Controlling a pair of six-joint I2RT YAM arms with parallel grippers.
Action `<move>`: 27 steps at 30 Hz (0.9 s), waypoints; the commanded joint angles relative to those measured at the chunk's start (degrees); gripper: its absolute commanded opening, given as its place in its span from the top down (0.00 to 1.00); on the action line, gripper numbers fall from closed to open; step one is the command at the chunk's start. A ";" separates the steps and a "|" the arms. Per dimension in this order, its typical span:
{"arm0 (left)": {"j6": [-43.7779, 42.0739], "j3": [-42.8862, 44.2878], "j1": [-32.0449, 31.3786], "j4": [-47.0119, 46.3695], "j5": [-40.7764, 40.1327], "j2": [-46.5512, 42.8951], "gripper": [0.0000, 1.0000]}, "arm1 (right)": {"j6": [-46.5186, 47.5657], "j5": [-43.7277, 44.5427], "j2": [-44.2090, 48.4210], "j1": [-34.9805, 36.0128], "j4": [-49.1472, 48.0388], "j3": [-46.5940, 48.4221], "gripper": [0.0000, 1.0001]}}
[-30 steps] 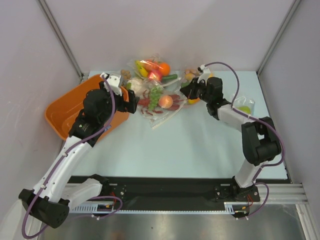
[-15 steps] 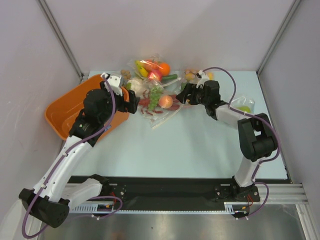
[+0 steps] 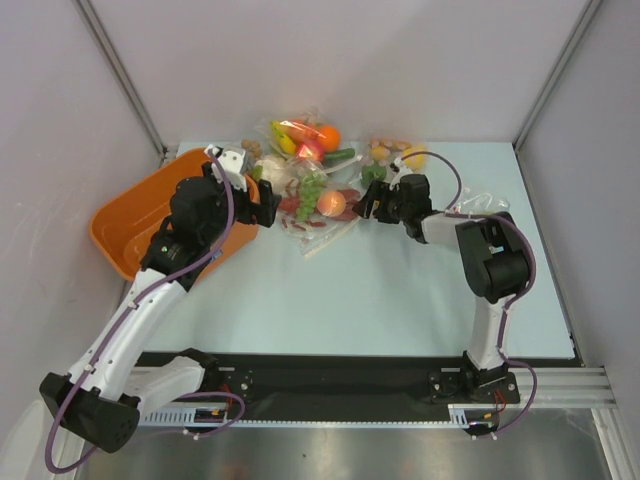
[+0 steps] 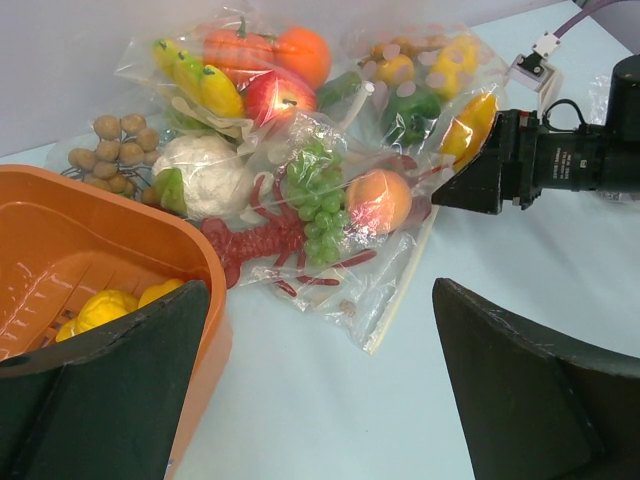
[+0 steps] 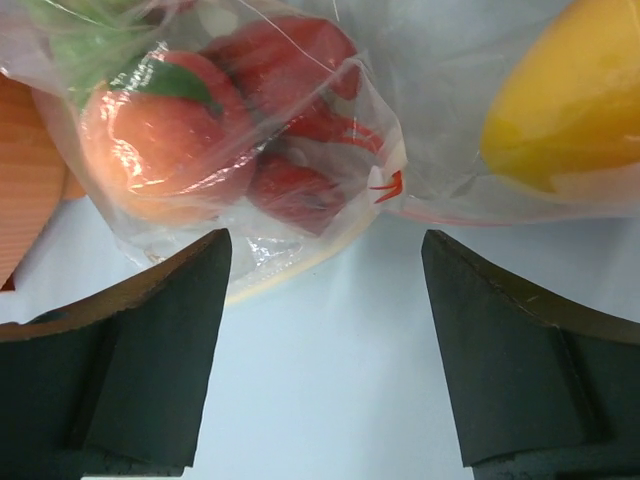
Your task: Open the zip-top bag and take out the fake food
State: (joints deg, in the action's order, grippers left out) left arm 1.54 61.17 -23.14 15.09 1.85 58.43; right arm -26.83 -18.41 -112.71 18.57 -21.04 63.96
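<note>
Though fake food (image 4: 378, 200) shows through zip-top bag (image 4: 385, 290), seal unreadable | left tool (image 4: 320, 300) wide | right tool (image 5: 322, 245) wide

Your left arm (image 3: 130, 320) rises from its base at the near left and leans forward, its elbow bent and its wrist turned toward the middle; your left gripper (image 3: 268, 206) is held level with its jaws spread wide; your right arm (image 3: 492, 262) folds sharply at the elbow and its forearm stretches low to the left; your right gripper (image 3: 366, 203) faces the left one, well apart from it, with its fingers (image 5: 150, 340) parted.
</note>
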 commanded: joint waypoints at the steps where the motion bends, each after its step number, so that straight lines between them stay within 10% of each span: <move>1: -0.22 0.44 -0.24 -1.38 0.70 -0.08 0.00 | -1.82 -0.21 -2.33 -0.11 -5.76 0.72 0.20; 12: -0.14 0.44 -0.24 -1.21 0.97 0.10 0.00 | -3.58 -1.54 -7.00 2.09 -14.73 2.13 0.36; 27: 0.30 0.36 -0.24 -1.29 2.02 0.36 0.00 | -3.49 -1.10 -6.92 2.53 -26.06 -0.24 0.96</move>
State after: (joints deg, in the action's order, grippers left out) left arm 1.54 61.17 -23.14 15.11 2.31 58.61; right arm -31.38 -19.59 -119.48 20.60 -39.72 64.07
